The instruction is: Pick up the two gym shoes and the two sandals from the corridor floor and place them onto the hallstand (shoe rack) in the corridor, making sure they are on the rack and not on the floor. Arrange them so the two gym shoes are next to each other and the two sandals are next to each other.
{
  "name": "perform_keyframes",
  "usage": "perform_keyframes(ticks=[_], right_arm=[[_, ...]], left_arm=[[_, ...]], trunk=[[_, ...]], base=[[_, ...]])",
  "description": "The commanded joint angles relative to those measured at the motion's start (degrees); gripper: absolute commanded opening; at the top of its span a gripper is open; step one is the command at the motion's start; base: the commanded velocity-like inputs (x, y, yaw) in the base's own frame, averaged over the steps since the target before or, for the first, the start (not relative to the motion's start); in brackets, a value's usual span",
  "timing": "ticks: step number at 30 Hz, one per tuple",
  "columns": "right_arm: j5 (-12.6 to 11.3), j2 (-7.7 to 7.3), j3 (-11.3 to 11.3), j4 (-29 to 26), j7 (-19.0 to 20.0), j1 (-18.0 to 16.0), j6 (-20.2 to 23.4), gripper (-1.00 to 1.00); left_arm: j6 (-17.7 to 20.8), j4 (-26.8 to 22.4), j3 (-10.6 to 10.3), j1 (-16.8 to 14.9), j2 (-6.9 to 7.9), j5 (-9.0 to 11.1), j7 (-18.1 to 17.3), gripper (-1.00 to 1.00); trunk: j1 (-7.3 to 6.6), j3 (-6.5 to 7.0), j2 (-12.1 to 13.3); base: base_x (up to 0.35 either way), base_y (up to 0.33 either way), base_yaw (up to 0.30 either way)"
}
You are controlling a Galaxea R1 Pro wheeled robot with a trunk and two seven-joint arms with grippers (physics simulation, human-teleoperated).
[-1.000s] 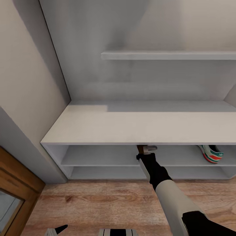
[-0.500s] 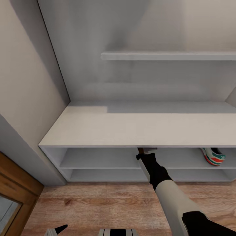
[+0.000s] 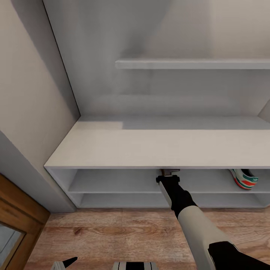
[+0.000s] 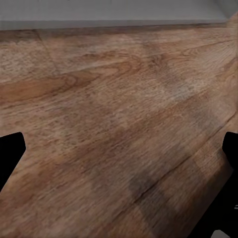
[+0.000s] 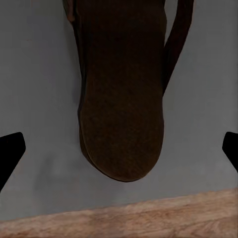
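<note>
A dark brown sandal lies on the pale grey shelf of the hallstand. My right gripper is open around its rounded end, both fingertips well clear of it. In the head view my right gripper reaches under the bench top into the upper shelf tier, where a brown sliver of the sandal shows. One gym shoe, cream with green stripes and red heel, sits on the same tier far to the right. My left gripper hangs open over the corridor floor, holding nothing.
A beige wall closes the hallstand's left side, with a wooden door frame at the lower left. A wall shelf runs above the bench top. The lower shelf tier sits just above the wood floor.
The head view shifted slightly a second ago, so the bench edge sits a little lower in the picture. My right arm stays at the shelf opening, almost unmoved.
</note>
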Motion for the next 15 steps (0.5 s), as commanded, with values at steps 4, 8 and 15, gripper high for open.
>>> perform_keyframes(ticks=[4,8,15], right_arm=[[0.29,0.00,0.10,-0.06,-0.12,-0.02,0.48,1.00],[0.29,0.00,0.04,-0.06,-0.12,-0.02,0.48,1.00],[0.29,0.00,0.03,-0.06,-0.12,-0.02,0.48,1.00]], left_arm=[[-0.35,0.06,0.04,-0.03,0.00,0.09,-0.19,1.00],[-0.42,0.06,0.04,-0.03,0.00,0.09,-0.19,1.00],[-0.43,0.06,0.04,-0.03,0.00,0.09,-0.19,1.00]], trunk=[[-0.01,-0.05,-0.02],[-0.01,-0.05,-0.02],[-0.01,-0.05,-0.02]], base=[[-0.002,0.000,0.000],[-0.149,0.000,0.000],[-0.296,0.000,0.000]])
